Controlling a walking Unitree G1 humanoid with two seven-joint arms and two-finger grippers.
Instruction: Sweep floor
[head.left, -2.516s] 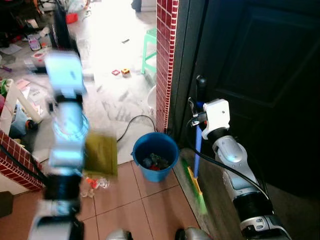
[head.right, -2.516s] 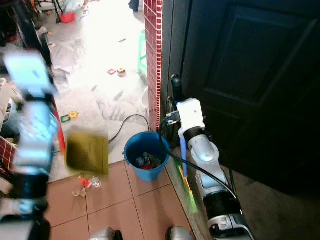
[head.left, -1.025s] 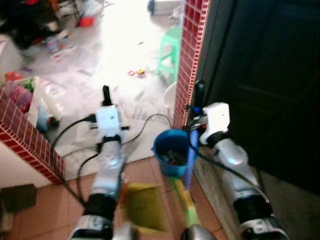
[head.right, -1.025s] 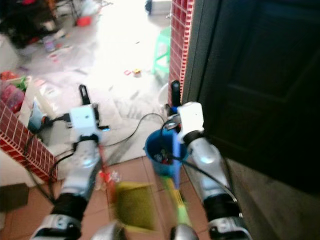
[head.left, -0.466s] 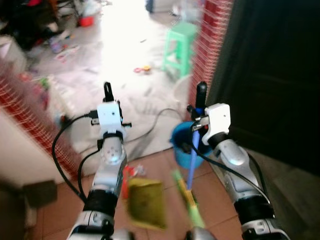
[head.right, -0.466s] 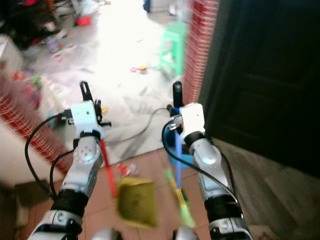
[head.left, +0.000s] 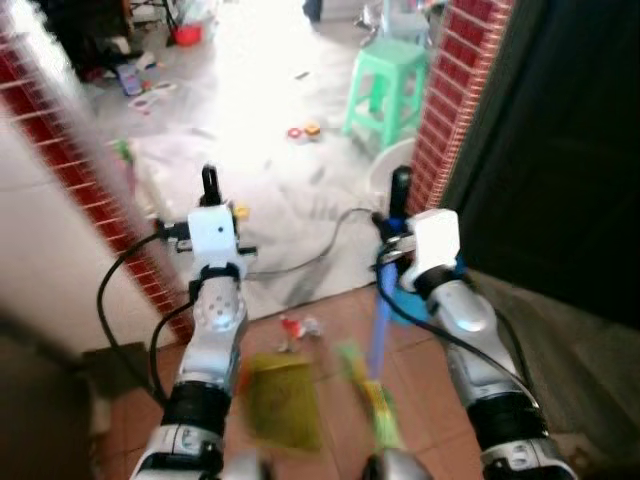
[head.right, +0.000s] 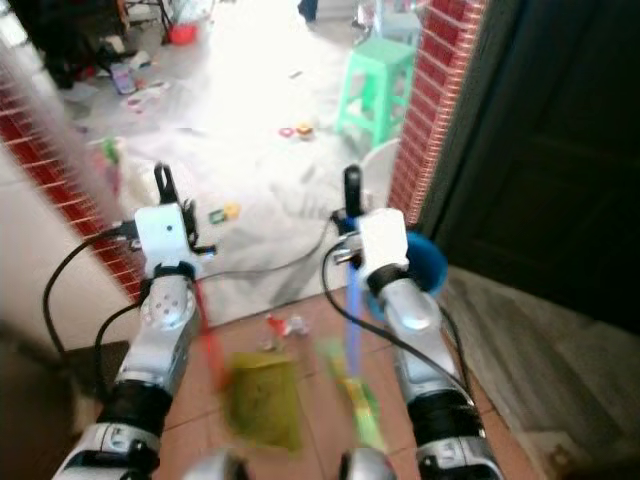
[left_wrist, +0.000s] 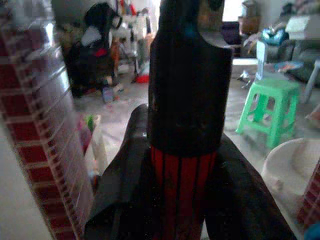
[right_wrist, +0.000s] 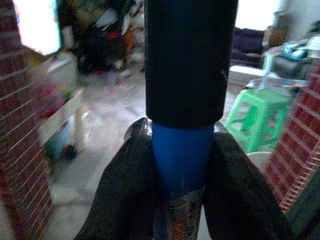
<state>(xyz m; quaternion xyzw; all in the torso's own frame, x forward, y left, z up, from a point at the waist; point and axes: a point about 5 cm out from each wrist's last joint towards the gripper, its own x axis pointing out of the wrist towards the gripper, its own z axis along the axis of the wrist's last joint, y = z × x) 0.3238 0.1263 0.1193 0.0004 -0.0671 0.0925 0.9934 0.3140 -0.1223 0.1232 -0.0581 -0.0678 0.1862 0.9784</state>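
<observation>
I'm gripping the red-handled dustpan (head.left: 283, 402) in my left hand (left_wrist: 182, 165) and the blue broom (head.right: 352, 340) in my right hand (right_wrist: 182, 165), both hanging over the tiled floor (head.left: 330, 345) near litter (head.left: 297, 326).

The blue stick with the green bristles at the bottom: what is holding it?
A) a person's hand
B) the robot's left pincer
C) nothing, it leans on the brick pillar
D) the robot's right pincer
D: the right pincer is shut on the blue broom handle, with black fingers on both sides of it, while the left pincer grips a red handle.
</observation>
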